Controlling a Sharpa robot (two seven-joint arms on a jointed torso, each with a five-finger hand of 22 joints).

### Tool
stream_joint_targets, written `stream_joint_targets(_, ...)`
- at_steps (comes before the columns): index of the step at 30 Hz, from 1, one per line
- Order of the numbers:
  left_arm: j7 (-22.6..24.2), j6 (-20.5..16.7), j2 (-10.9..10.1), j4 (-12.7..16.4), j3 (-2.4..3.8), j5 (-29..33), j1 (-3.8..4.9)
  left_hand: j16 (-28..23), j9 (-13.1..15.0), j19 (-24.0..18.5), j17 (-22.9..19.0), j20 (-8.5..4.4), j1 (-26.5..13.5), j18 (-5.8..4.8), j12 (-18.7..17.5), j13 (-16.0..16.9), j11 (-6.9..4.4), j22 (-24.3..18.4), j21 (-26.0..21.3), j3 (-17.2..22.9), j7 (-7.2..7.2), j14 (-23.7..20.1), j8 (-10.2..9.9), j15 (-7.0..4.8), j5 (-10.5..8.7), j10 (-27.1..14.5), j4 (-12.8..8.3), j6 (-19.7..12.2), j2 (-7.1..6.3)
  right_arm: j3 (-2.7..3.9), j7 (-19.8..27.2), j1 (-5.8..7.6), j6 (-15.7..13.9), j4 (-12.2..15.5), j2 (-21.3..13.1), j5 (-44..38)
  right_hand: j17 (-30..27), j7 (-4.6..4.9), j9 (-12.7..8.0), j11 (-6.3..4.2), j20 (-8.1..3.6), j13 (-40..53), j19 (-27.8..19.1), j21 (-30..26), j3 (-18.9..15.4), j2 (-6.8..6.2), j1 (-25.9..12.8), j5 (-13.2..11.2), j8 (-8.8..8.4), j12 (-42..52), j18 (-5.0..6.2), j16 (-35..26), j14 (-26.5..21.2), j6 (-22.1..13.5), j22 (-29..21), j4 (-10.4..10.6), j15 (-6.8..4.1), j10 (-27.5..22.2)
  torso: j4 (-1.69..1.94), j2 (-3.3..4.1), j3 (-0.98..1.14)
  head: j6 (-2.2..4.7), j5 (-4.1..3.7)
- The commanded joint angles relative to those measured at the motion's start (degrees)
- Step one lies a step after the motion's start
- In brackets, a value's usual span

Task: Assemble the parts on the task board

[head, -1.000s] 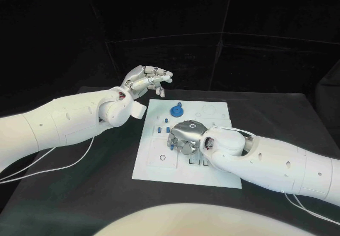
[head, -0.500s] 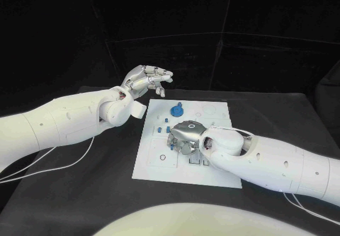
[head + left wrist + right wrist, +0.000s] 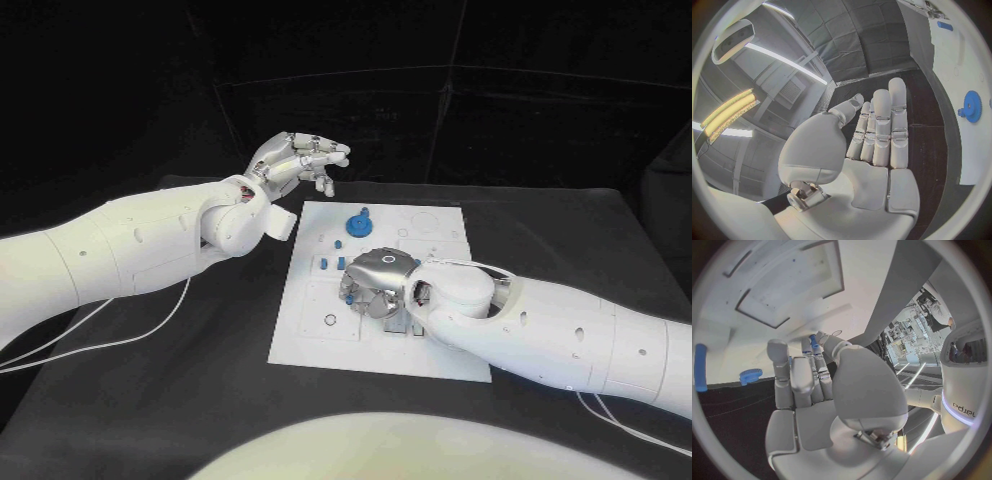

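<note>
**White board under my right robot hand, left one raised**

White task board (image 3: 325, 340) lies flat on the black desk (image 3: 159, 400), and my right robot hand (image 3: 378, 280) is down on its middle, knuckles up, fingers curled toward the plate. From the right wrist camera I see a small blue part (image 3: 813, 342) at the fingertips (image 3: 777, 351), apparently pinched between the thumb and a finger, though I cannot tell how firm the hold is.

Just beyond that hand, on the far half of the board, stands a blue gear (image 3: 361, 223) with a short stem. Between the gear and the hand several small blue pegs (image 3: 327, 263) sit in the plate. The right wrist camera also catches a blue bar (image 3: 700, 374) and a toothed blue piece (image 3: 751, 374) on the board to the left of the fingers.

My left robot hand (image 3: 300, 163) hangs in the air off the board's far left corner, well apart from the parts, holding nothing. Its fingers (image 3: 881, 125) lie straight and side by side in the left wrist camera, with the gear (image 3: 971, 106) off to their side.
</note>
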Motion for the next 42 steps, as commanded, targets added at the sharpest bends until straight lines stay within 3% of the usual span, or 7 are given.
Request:
stream_joint_targets(1, 0.27, -0.23, 0.07, -0.06, 0.05, 0.21, 0.1, -0.23, -0.02, 0.41, -0.09, 0.06, 0.22, 0.33, -0.13, 0.0, 0.25, -0.09, -0.35, -0.1, 0.31, -0.23, -0.22, 0.11, -0.05, -0.28, -0.35, 0.02, 0.21, -0.26, 0.46, -0.18, -0.35, -0.11, -0.05, 0.63, 0.08, -0.08, -0.1, -0.03, 0.56, -0.04, 0.03, -0.13, -0.53, 0.07, -0.7, 0.11, -0.42, -0.15, -0.92, 0.39, 1.72, -0.7, 0.02, 0.0, 0.52, -0.46, -0.05, -0.03, 0.04, 0.0, 0.03)
stream_joint_targets(13, 0.11, -0.19, -0.07, -0.26, 0.05, 0.21, 0.1, -0.23, -0.02, 0.41, -0.09, 0.06, 0.22, 0.33, -0.13, 0.0, 0.25, -0.09, -0.35, -0.1, 0.31, -0.23, -0.22, 0.11, -0.05, -0.28, -0.35, 0.02, 0.21, -0.24, 1.69, -0.17, -11.35, 1.82, -2.63, 3.34, -0.72, 0.29, -0.07, 0.42, 1.03, 0.03, -1.0, -1.21, -2.05, -0.17, -1.01, 0.62, -0.31, -0.03, -0.54, 0.35, 1.27, -3.37, -1.86, -0.19, 0.93, -2.98, -0.16, -0.09, 0.07, 0.7, -0.19)
stream_joint_targets(18, 0.04, -0.25, -0.18, -0.28, 0.04, 0.21, 0.09, -0.23, -0.02, 0.41, -0.09, 0.06, 0.22, 0.33, -0.13, 0.0, 0.25, -0.09, -0.35, -0.1, 0.31, -0.23, -0.22, 0.11, -0.05, -0.28, -0.35, 0.02, 0.21, 0.07, 1.7, 0.19, -13.53, 3.98, -5.42, 6.94, -0.65, 0.44, -0.01, 0.53, 1.09, 0.06, -0.93, -1.18, -2.12, -0.05, -0.78, 1.0, -0.25, 0.33, -0.54, 0.54, 1.25, -3.49, -1.83, -0.38, 1.0, -3.24, -0.16, -0.19, -0.04, 1.06, -0.51)
stream_joint_targets(26, 0.19, -0.17, -0.34, -0.06, 0.04, 0.21, 0.09, -0.22, -0.01, 0.43, -0.12, 0.07, 0.26, 0.33, -0.13, 0.01, 0.25, -0.13, -0.38, -0.12, 0.31, -0.23, -0.24, 0.12, -0.05, -0.28, -0.39, 0.03, 0.2, 1.9, -1.58, 3.11, -8.58, 6.81, -12.16, 10.17, -2.3, 0.27, 0.01, 0.64, 1.25, 0.05, -1.67, -2.06, -3.79, -0.59, -1.02, 1.03, -0.21, 0.65, -0.3, -0.28, 0.75, -4.74, -3.25, -0.61, 1.14, -5.72, -0.16, -0.04, -0.06, 1.82, -1.36)
stream_joint_targets(32, 0.25, -0.01, -0.36, 0.07, 0.03, 0.21, 0.09, -0.21, 0.01, 0.45, -0.14, 0.07, 0.3, 0.33, -0.11, 0.02, 0.23, -0.16, -0.41, -0.12, 0.29, -0.23, -0.23, 0.11, -0.05, -0.25, -0.43, 0.07, 0.2, 2.28, -3.81, 4.56, -4.04, 7.53, -15.36, 9.31, -5.13, 0.01, 0.03, 0.62, 1.2, 0.13, -3.32, -4.08, -6.32, -0.69, -1.18, 0.78, -0.19, 1.21, 0.19, -2.09, 0.02, -5.96, -6.33, -0.54, 1.19, -8.33, -0.16, -0.04, -0.01, 1.95, -1.56)
stream_joint_targets(37, 0.26, 0.16, -0.24, 0.08, 0.03, 0.21, 0.09, -0.21, 0.01, 0.45, -0.15, 0.07, 0.31, 0.33, -0.11, 0.02, 0.23, -0.16, -0.41, -0.12, 0.29, -0.23, -0.23, 0.11, -0.05, -0.24, -0.44, 0.08, 0.2, 2.37, -5.11, 4.95, -1.02, 7.04, -16.12, 8.08, -6.62, -0.09, -0.03, 0.68, 1.21, 0.19, -3.67, -5.2, -9.0, -0.17, -0.73, -1.47, -0.3, 2.37, 0.35, -2.98, -0.16, -6.83, -7.63, -0.36, 1.28, -10.03, 0.1, 0.03, 0.04, 2.0, -1.77)
stream_joint_targets(42, 0.21, 0.26, -0.21, 0.03, 0.03, 0.21, 0.09, -0.21, 0.01, 0.45, -0.15, 0.07, 0.31, 0.33, -0.11, 0.02, 0.23, -0.16, -0.41, -0.12, 0.29, -0.23, -0.23, 0.11, -0.05, -0.24, -0.44, 0.08, 0.2, 2.39, -5.84, 5.06, 1.68, 6.38, -15.9, 7.16, -6.89, -0.05, 0.06, 0.61, 1.16, 0.29, -3.52, -5.4, -9.74, 0.39, -0.23, -1.36, -0.08, 3.27, 0.34, -3.08, -0.12, -6.67, -7.8, -0.36, 1.21, -9.95, 0.12, 0.01, 0.02, 1.96, -1.59)
